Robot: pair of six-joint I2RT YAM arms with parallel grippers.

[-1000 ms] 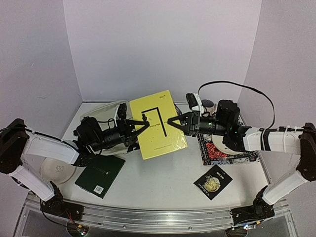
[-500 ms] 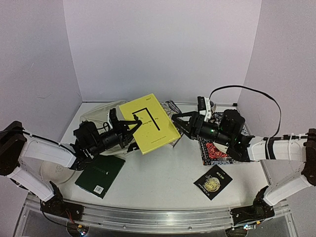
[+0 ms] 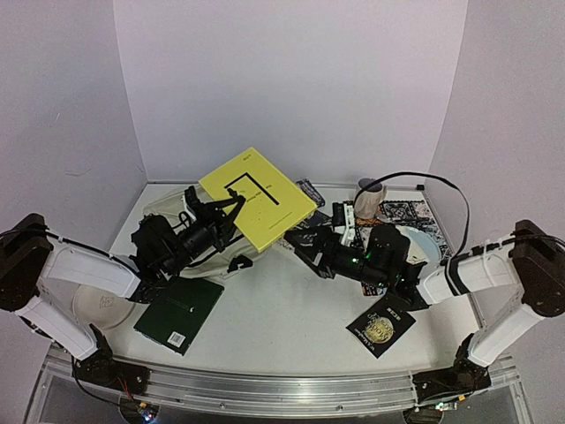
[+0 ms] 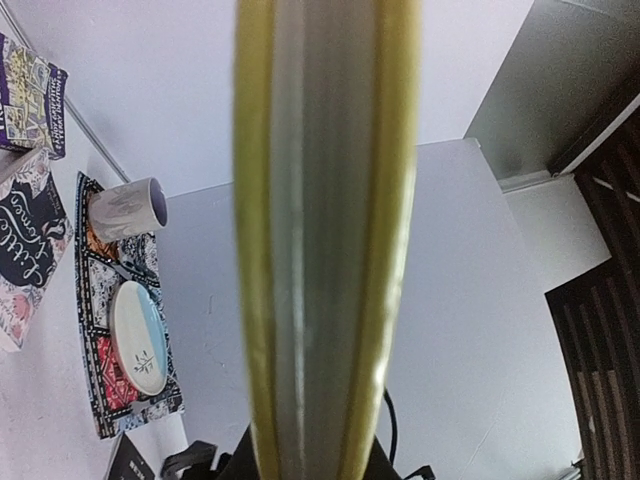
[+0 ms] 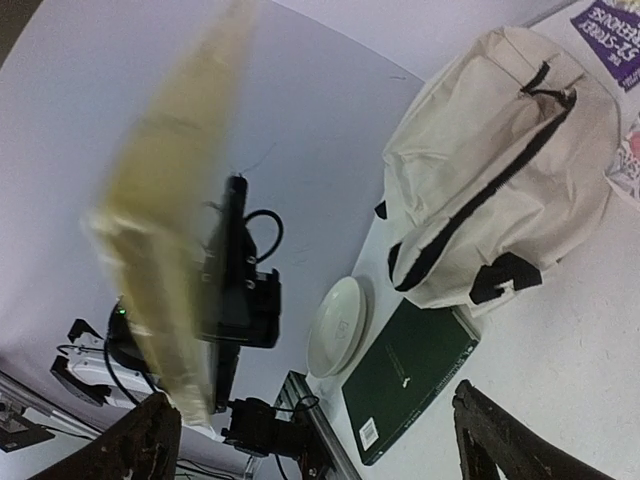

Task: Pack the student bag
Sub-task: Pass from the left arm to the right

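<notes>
My left pincer grips the yellow book by its edge, tilted aloft; my right pincer gapes wide, empty. The student bag lies beside a green book.

The yellow book is now in the left gripper alone
The right gripper lets go, jaws spread wide, and drops low toward mid-frame, just right of centre; the yellow book, once held between both, rises tilted toward upper centre-left.
</notes>
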